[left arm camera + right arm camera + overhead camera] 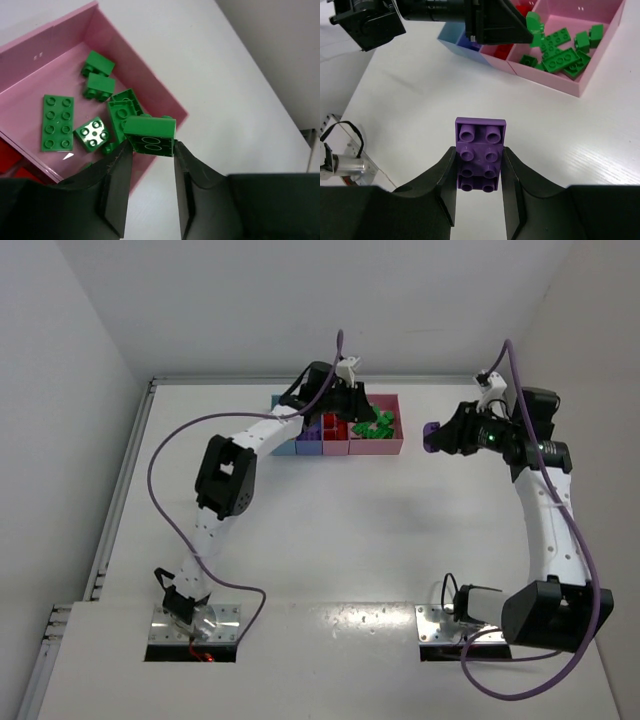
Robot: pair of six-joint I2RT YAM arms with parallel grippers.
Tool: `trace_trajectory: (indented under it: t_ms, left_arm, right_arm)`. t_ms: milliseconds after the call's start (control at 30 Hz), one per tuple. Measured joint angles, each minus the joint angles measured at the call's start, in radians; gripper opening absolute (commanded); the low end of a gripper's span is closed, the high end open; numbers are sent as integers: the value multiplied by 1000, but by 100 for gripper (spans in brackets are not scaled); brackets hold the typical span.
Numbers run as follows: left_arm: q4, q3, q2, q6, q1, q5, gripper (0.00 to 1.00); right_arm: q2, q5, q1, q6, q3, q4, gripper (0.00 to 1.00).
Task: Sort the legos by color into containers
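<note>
Legos of 2 colours are in the air in the top view. The left gripper [357,405] hangs over the containers [335,448], a row of 4 joined bins at the far side of the table [300,540]. The right gripper [440,435] holds a purple brick [431,430] just right of the row. The likely trouble is the 2 arms meeting: the periwinkle bin [309,447], which shows purple inside, lies under the left arm, so the right arm would have to reach across it.

From the left wrist, the left gripper [152,147] is clamped on a green brick [150,134] by its lower edge only, above the inside of the wide pink bin [50,25]. Let go here, it should drop into the bin. Only green pieces [57,122] lie in that bin; red pieces [9,161] show next door.

From the right wrist, the right gripper [479,152] pinches the purple brick [480,142] flat, studs up, over bare table. Beyond it, the wide pink bin [555,82] holds green pieces and its pink neighbour holds red ones. The blue bins [452,37] are mostly hidden by the left arm.
</note>
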Motion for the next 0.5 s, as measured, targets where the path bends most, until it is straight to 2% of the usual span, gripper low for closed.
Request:
trace_trajectory:
  t_ms: [67, 100, 233, 400, 500]
  left_arm:
    - [-26, 34, 39, 5, -5, -27, 50]
    - [-33, 53, 58, 6, -5, -42, 58]
    - [-56, 91, 93, 7, -4, -78, 71]
    - [-54, 126, 95, 5, 0, -80, 73]
    - [-63, 113, 47, -5, 11, -64, 73]
  right_arm:
    - [-3, 17, 0, -14, -1, -26, 0]
    - [-3, 22, 0, -20, -2, -36, 0]
    - [-2, 40, 0, -32, -4, -64, 0]
    - [29, 48, 21, -33, -2, -65, 0]
    - [96, 59, 68, -27, 21, -60, 0]
